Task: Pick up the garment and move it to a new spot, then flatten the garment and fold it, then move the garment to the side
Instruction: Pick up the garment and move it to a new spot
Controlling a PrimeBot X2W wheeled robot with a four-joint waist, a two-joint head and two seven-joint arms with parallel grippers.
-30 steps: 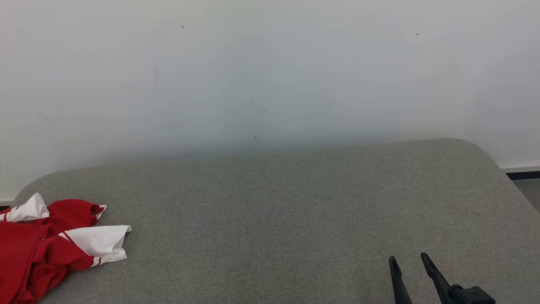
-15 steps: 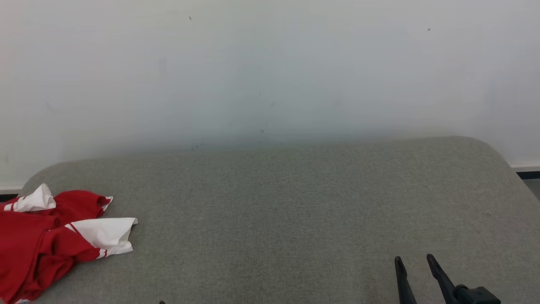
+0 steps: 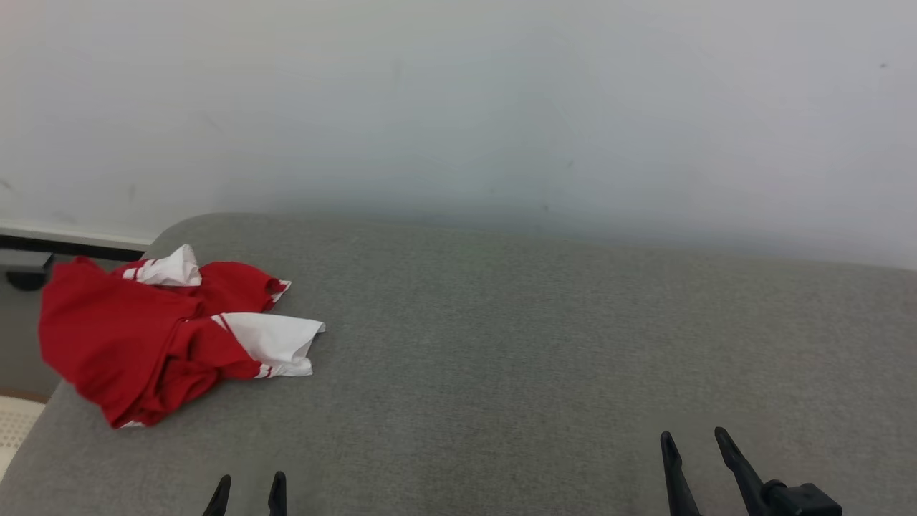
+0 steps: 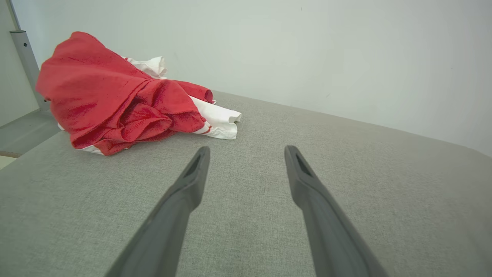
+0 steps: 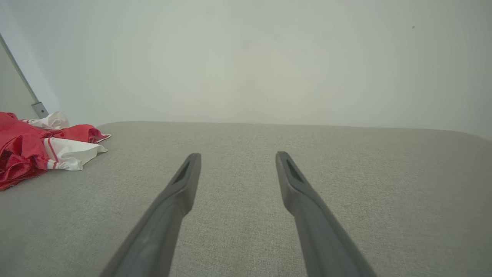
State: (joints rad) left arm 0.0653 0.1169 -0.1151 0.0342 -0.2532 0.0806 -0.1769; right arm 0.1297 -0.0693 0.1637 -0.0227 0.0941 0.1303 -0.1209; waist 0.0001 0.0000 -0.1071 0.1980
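Found the left gripper at the near edge of the bench, towards the left end, spread wide open. Held nothing between its two dark fingers; saw bare grey fabric through the gap in the left wrist view. Touched no cloth, being set apart from the garment and aimed a little to the right of the heap. Could not tell contact with the bench fabric itself.

Found the right gripper likewise spread wide, at the near edge towards the right end. Empty too, with plain bench fabric between the fingers, and well apart from the garment. Again could not judge contact with the bench.

Found the garment crumpled in a heap at the left end of the bench, near the far left corner. Mostly red, with two white pieces trimmed in red stripes: one lying flat towards the middle of the bench, the other bunched at the far side of the heap. Saw some red cloth reaching past the left edge. Noted a plain pale wall along the far edge.
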